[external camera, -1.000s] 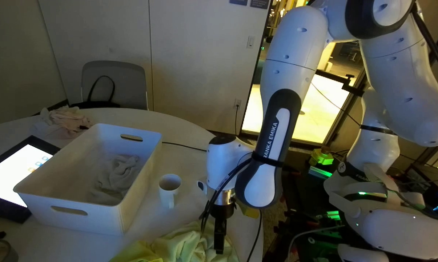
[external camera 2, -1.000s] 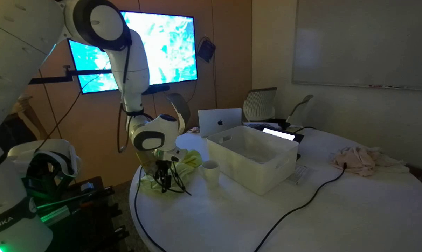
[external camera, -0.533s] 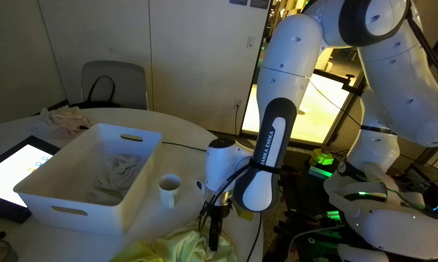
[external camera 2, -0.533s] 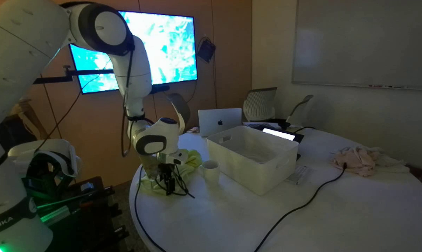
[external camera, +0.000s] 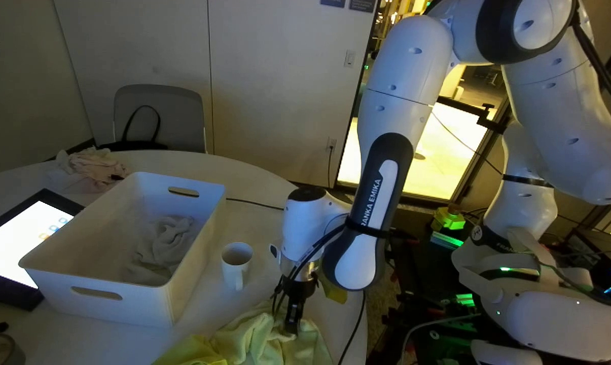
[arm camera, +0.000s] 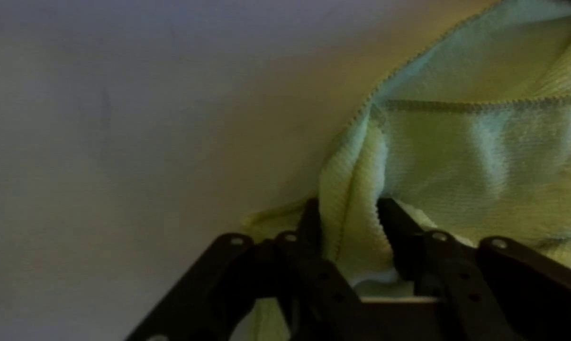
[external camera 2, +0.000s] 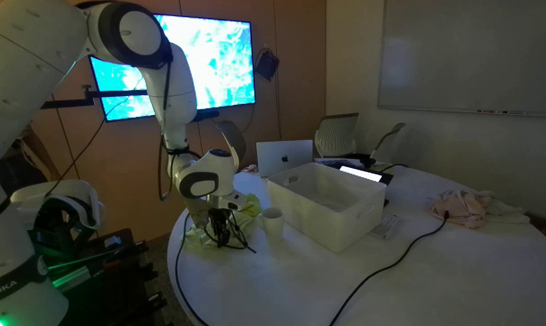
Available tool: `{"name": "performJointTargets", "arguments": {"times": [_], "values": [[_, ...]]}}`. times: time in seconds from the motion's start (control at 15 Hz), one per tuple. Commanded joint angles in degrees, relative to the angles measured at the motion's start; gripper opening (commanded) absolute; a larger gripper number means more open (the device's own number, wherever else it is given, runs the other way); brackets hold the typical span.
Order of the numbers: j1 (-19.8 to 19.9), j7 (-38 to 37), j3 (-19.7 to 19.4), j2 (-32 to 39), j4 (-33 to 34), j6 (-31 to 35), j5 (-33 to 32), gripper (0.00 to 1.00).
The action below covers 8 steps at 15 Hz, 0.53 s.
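A crumpled yellow-green cloth (external camera: pixel 254 337) lies near the table's edge in an exterior view. My gripper (external camera: pixel 291 327) points down into it from above. In the wrist view, a thick fold of the cloth (arm camera: pixel 456 156) runs up between the two black fingers (arm camera: pixel 310 227), which are closing on it from both sides, but the gripper (arm camera: pixel 348 213) is not yet shut on this fold. More cloth spreads to the right of the fingers. The arm and cables partly cover the cloth (external camera 2: pixel 252 206) in an exterior view.
A white mug (external camera: pixel 237 266) stands close by, between gripper and a large white bin (external camera: pixel 193 284) holding a grey cloth (external camera: pixel 166 243). A tablet (external camera: pixel 24 243), laptop (external camera 2: pixel 284 158) and pinkish cloth (external camera 2: pixel 463 208) are farther off. Black cables (external camera 2: pixel 390 267) cross the table.
The gripper has shifted slightly left and, in the last half second, a little upward in an exterior view. The cloth around its fingers has changed shape. Mug and bin have stayed put.
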State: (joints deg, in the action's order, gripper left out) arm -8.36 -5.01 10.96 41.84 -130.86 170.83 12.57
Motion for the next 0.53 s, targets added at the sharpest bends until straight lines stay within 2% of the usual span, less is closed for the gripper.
{"name": "performJointTargets", "arguments": {"times": [0.0, 0.2, 0.27, 0.47], "values": [[1.63, -0.70, -0.34, -2.72, -1.20, -0.50, -0.91, 0.10], [4.32, 0.34, 0.33, -5.91, -2.99, -1.97, -0.79, 0.05], [5.27, 0.63, 0.44, -7.56, -3.99, -2.29, -0.70, 0.09], [8.66, 1.86, 1.43, -13.80, -7.24, -3.38, -0.10, 0.11]]}}
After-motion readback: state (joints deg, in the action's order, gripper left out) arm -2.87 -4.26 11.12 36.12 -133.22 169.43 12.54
